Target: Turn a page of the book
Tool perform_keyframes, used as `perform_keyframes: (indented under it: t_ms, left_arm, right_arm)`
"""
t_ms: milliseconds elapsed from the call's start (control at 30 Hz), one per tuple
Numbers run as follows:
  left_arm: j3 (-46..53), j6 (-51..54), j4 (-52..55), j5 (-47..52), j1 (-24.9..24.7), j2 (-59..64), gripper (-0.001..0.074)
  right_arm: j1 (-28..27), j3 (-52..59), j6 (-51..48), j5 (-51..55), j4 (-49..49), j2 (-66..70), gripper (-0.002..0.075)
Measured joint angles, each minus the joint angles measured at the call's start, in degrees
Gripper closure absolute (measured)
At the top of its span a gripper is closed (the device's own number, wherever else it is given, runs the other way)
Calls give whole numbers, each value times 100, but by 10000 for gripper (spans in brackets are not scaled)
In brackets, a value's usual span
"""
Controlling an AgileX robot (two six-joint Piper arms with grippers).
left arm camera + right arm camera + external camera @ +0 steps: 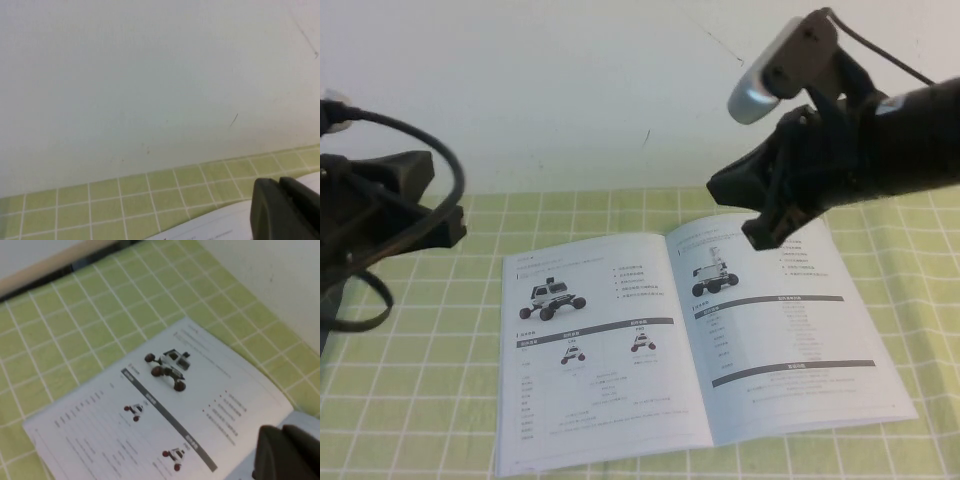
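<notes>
Above the open book (690, 340), right gripper (765, 232) closed, empty; left gripper (285, 210) moving, state unclear.

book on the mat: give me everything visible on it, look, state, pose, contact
The book is a thin white glossy booklet lying open and flat on the green checked cloth, spine running away from the robot. Both visible pages carry small photos of wheeled robot vehicles, grey text and dark-headed tables. The pages lie nearly flat, none lifted. The right gripper hangs above the far part of the right-hand page, jaws shut, apparently not touching it. The left gripper is off to the left, clear of the book.
</notes>
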Motion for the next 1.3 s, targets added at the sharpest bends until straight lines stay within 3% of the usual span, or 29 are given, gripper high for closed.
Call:
perform_keyframes:
  t_ms: [300,433,867,1300]
  left_arm:
    - [997,0,0,188,0,-1789,739]
    - [1605,0,0,422,0,-2554,739]
    - [3106,-10,0,654,0,-4829,739]
    - [3389,73,18,1542,0,-5109,739]
  right_arm:
    - [0,2138,-2657,-817,2794,-2011,729]
    - [0,2798,-3341,-827,3533,-2816,729]
    - [0,4329,-3427,-824,3763,-5248,729]
    - [0,5129,-3370,-802,3774,-5719,729]
